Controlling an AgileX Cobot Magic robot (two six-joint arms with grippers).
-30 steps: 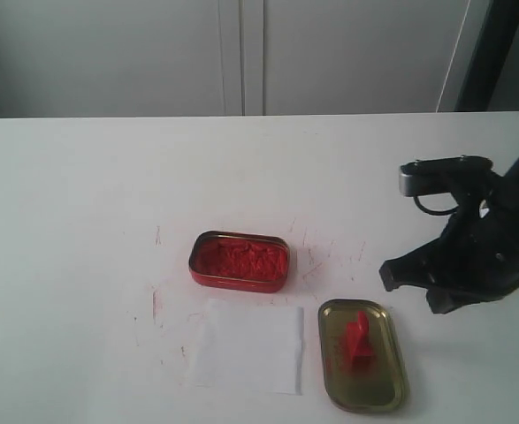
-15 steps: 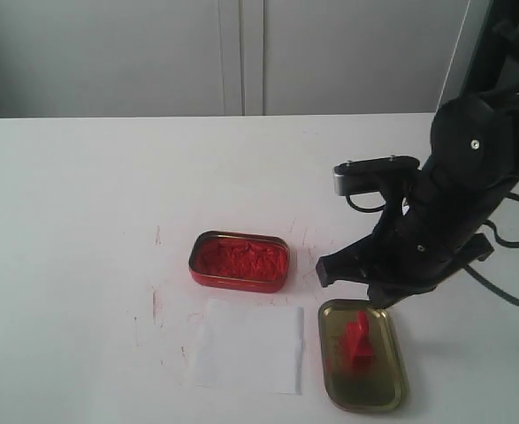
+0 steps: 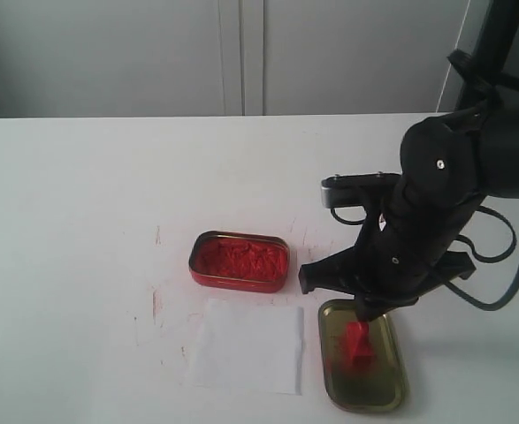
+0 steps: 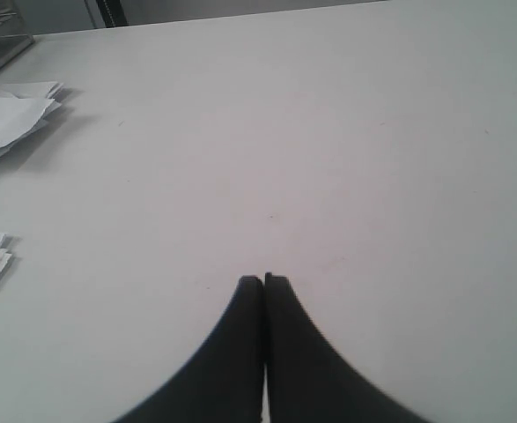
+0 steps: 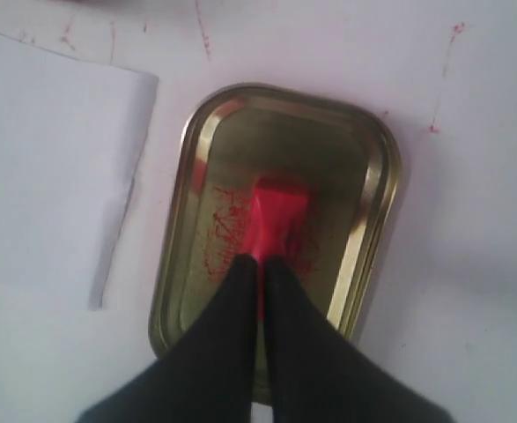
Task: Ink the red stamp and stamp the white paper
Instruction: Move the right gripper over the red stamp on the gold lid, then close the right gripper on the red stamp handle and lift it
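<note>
White surface [image 3: 82, 194], flecked red, fronts grey cabinet doors [image 3: 241, 53]. Right end effector [image 5: 260, 264] closed; left end effector [image 4: 263, 280] closed. White paper [image 3: 246, 346] lies near centre, red tin [image 3: 240, 261] just beyond. Gold lid [image 3: 392, 389], right of the paper, holds the red stamp [image 3: 358, 340] beneath the right tips.

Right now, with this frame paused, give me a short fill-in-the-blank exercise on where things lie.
1. The red stamp lies inside the gold ____.
2. In the exterior view, the white paper lies on the ____ side of the stamp.
3. The right pincer hangs over the stamp with its jaws ____.
Missing words: lid; left; shut.
</note>
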